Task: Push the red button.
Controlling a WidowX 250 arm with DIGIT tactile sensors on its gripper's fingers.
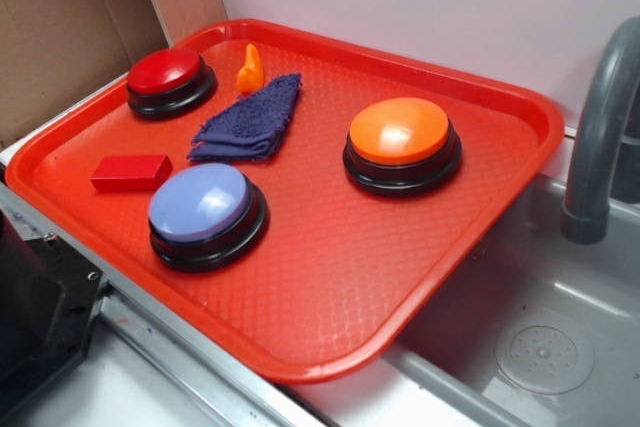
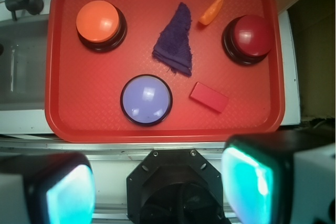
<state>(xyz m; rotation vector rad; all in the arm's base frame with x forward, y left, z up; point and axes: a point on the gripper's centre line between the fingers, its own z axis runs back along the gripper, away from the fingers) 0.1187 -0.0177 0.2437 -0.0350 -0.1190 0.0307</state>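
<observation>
Near the tray's (image 1: 480,277) far corner, the red button (image 1: 168,73) was set, apart from the 2 larger buttons and just beside the orange piece (image 1: 250,69). Above the tray's near edge, the gripper (image 2: 157,192) was held wide, nothing between its fingers, presumably so the whole layout could be surveyed.

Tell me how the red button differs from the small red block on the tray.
The red button is round and domed; the red block is a flat rectangle. The button is glossy dark red on a black base, while the block is plain brighter red with no base. The button stands taller and sits near the tray's far corner by the orange cone; the block lies by the purple button. Both rest directly on the tray.
</observation>
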